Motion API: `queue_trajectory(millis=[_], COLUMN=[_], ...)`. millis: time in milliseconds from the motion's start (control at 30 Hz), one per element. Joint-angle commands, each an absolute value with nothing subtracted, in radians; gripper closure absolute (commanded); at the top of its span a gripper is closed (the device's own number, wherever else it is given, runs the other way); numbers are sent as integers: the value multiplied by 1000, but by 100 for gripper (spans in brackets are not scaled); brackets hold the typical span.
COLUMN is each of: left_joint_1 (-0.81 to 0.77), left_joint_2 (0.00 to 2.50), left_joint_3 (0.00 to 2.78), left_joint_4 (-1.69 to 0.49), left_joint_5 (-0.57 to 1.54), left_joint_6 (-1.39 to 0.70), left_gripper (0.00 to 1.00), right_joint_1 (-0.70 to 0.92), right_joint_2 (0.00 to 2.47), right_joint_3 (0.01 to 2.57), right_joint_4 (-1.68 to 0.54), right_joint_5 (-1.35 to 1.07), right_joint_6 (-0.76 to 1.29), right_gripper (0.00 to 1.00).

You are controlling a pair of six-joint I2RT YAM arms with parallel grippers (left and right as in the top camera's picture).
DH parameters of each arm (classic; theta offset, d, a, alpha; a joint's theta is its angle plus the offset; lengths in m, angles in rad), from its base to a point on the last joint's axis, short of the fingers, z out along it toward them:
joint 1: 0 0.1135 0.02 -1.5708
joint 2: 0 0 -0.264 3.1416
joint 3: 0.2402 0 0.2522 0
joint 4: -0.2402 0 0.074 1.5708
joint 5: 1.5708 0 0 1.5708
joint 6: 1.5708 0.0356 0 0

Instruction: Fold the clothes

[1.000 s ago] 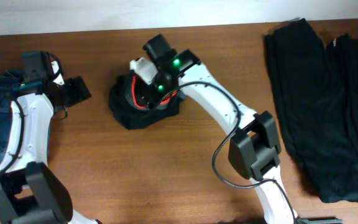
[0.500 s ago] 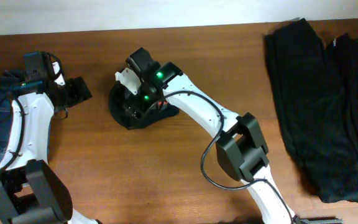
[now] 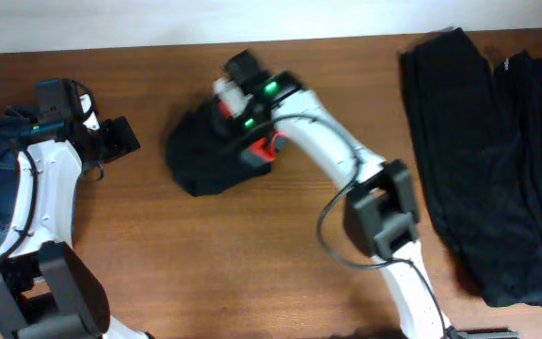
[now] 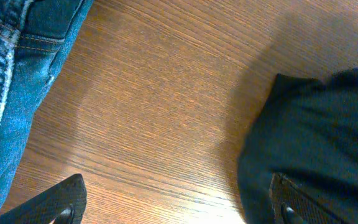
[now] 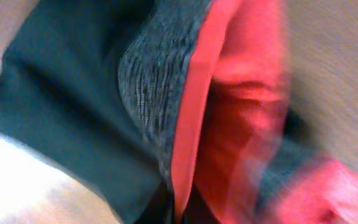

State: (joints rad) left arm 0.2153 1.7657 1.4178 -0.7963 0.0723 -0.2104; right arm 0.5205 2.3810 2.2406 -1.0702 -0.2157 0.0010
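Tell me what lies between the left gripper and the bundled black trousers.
Only bare wooden table: overhead, nothing sits between the left gripper and the black trousers. The left wrist view shows the same bare wood.

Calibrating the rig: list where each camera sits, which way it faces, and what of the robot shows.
Overhead: above the table, looking straight down; left arm and right arm show.
Left wrist: low, facing the wood between blue jeans and black trousers; its open fingertips at the bottom edge.
Right wrist: close against the trousers' red-orange lining; no fingers clear.
Shared: all three see the trousers; overhead and left wrist, the jeans.
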Motion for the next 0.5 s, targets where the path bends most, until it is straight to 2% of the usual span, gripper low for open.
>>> queue_trajectory(millis=[0, 133, 200, 300, 333, 367, 467], left_joint_1=[217, 217, 217, 217, 217, 216, 216], left_joint_2=[1771, 1771, 1771, 1771, 1771, 1771, 1771], left_joint_3=[1421, 1421, 1421, 1421, 1421, 1421, 1421], left_joint_4=[-798, -799, -799, -805, -809, -813, -820], left_joint_5=[91, 91, 91, 91, 91, 91, 95], left_joint_6=[-223, -223, -223, -223, -223, -223, -223], left_gripper=[6, 6, 6, 6, 6, 6, 5], right_joint_1=[413, 371, 367, 369, 371, 371, 368], right_joint_2=[2313, 2313, 2313, 2313, 2313, 2313, 2313], right_joint_3=[2256, 2218, 2197, 2182, 2178, 2176, 2176], right_joint_4=[-1182, -1293, -1332, -1356, -1359, -1360, -1359], right_joint_5=[-200, -224, -224, -224, -224, -223, -204], right_joint_6=[90, 91, 90, 90, 88, 83, 83], right_gripper=[96, 93, 75, 63, 52, 48, 48])
